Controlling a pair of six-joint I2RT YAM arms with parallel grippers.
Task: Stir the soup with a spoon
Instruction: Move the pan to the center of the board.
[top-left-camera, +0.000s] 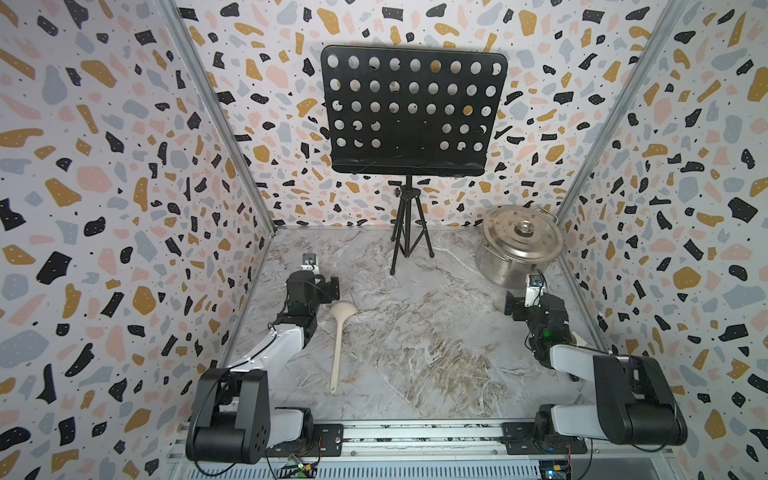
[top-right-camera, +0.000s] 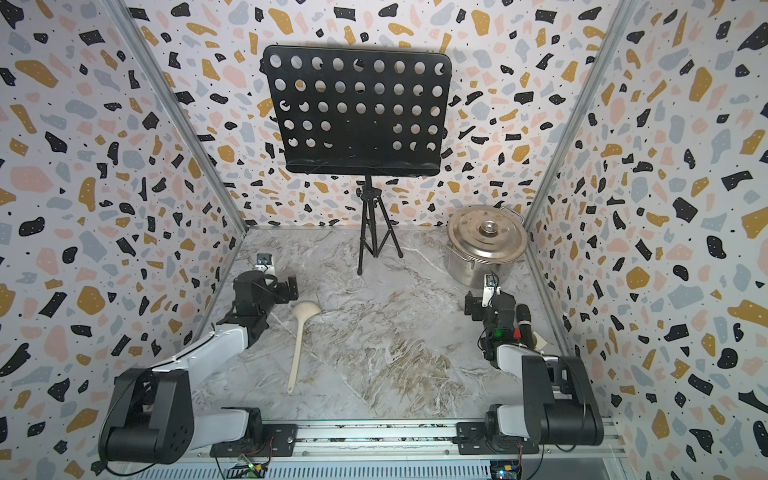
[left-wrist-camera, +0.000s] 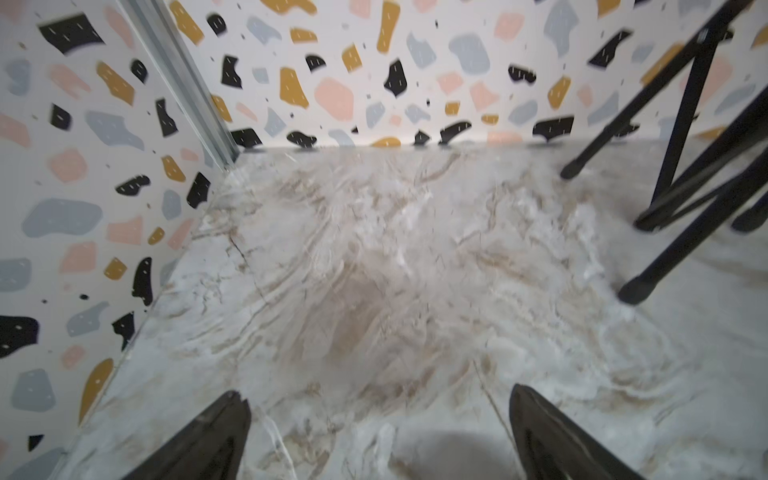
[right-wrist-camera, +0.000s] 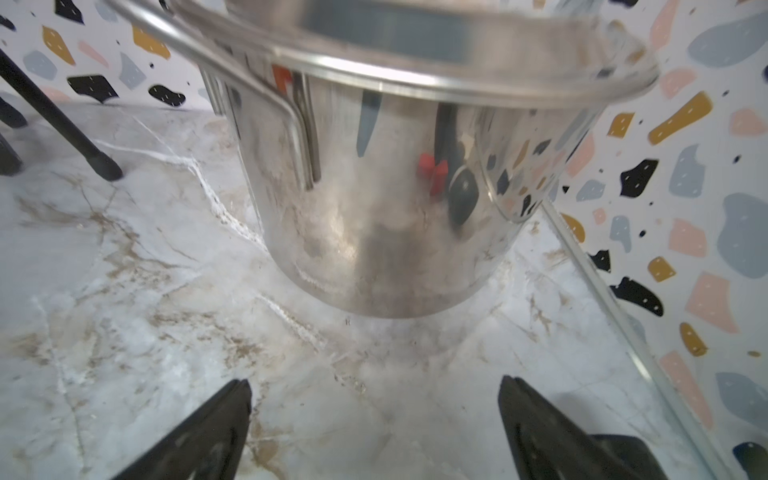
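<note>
**Readying both arms: lid to be lifted, spoon to be fetched**

Nothing is held. The left gripper's (left-wrist-camera: 376, 395) fingers (left-wrist-camera: 208, 440) are spread wide over bare table (left-wrist-camera: 374, 270). The right gripper's (right-wrist-camera: 374, 380) fingers (right-wrist-camera: 199, 436) are likewise wide apart, with only marble between them. The right gripper is set low, near the pot's (right-wrist-camera: 374, 187) side but apart from it.

The pot is stood in the far right corner, close to both walls. It is closed by its lid (top-left-camera: 519, 245), so no soup can be seen. The spoon (top-left-camera: 337, 353) is laid flat on the table just beside the left arm, toward the middle. Its bowl is turned to the back and its handle end toward the front rail (top-left-camera: 415, 432).

The step in hand is judged to be the uncovering of the pot. The knob (top-left-camera: 524, 227) would best be approached from above, so the right gripper would first have to be raised clear of the rim. A straight lift is advised, since the right wall (top-left-camera: 665, 208) is close. The spoon is probably best taken at mid-handle with the jaws set across it, as little height is offered by a slim handle lying flat.

Open room is found in the table's middle, where the lid could be set down. Care is owed to the music stand's (top-left-camera: 411, 112) tripod (top-left-camera: 409, 193) at the back centre.
</note>
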